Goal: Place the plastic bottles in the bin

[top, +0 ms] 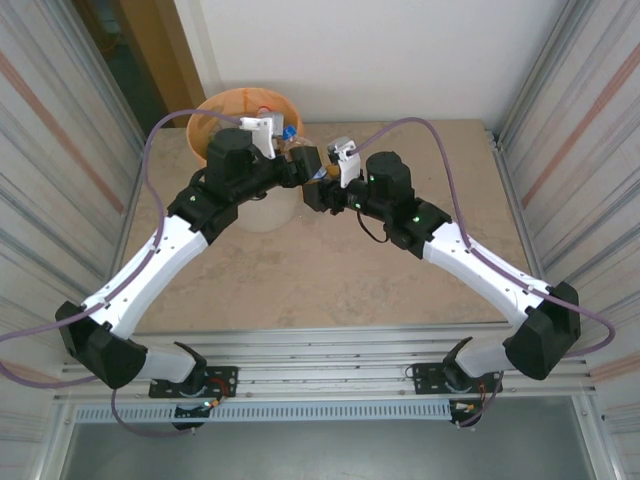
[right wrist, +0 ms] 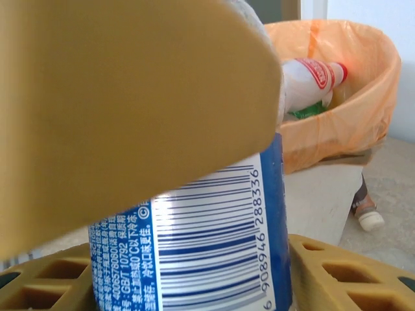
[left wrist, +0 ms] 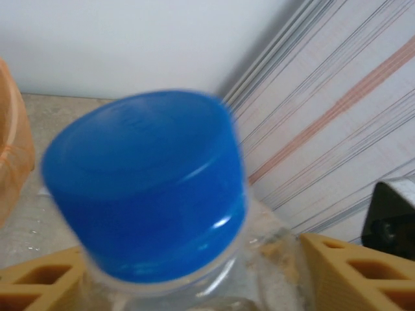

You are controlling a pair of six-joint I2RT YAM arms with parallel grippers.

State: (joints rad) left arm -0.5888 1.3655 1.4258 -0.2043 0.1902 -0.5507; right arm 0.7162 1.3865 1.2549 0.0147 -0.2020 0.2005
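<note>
The bottle point(right wrist: 194, 246) is in the air just beside the bin point(right wrist: 363, 97), pinched at its label by my right pincer point(right wrist: 214, 220), I judge to offer the capped end to my left pincer point(left wrist: 194, 275). Its fingers flank the bottle's shoulder; pinching or not, I cannot tell. Both arms stretch forward, wrists meeting.

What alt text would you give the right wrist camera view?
A plastic bottle with a blue barcode label is clamped in the right tool, whose tan fingers crowd the lens. Behind it stands the bin, lined with an orange bag, holding a white bottle with a red cap; another small bottle rests on the table by the bin.
</note>
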